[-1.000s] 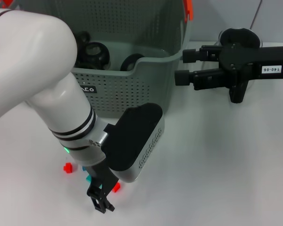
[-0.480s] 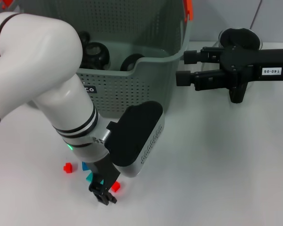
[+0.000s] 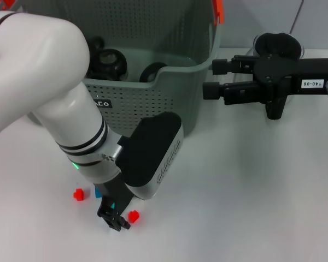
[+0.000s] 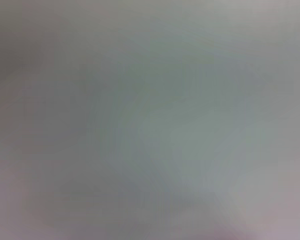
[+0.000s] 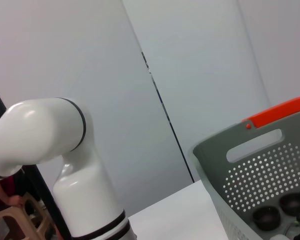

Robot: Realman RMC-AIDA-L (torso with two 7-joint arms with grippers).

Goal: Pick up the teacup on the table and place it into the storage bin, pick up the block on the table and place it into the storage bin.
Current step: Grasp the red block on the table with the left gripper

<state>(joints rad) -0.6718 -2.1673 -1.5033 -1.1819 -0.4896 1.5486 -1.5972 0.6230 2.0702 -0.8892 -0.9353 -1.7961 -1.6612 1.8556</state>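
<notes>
The grey-green storage bin [image 3: 153,103] stands at the back, with black teacups [image 3: 112,60] inside it. It also shows in the right wrist view [image 5: 260,185], cups [image 5: 267,216] at its bottom. Small blocks lie on the white table in front of it: a red block [image 3: 78,194], a blue one [image 3: 98,192], a teal one [image 3: 112,206] and another red one [image 3: 133,216]. My left gripper [image 3: 115,221] points down at the table, right at the teal block and beside the second red one. My right gripper [image 3: 210,76] is open and empty, held beside the bin's right rim.
A glass pitcher with a black lid [image 3: 277,43] stands behind my right arm. The bin has an orange handle clip [image 3: 218,11]. My bulky left forearm [image 3: 65,109] covers the bin's front left. The left wrist view is a grey blur.
My left gripper has shifted only slightly among the blocks, ending at the teal one. The blocks and my right arm have not moved.
</notes>
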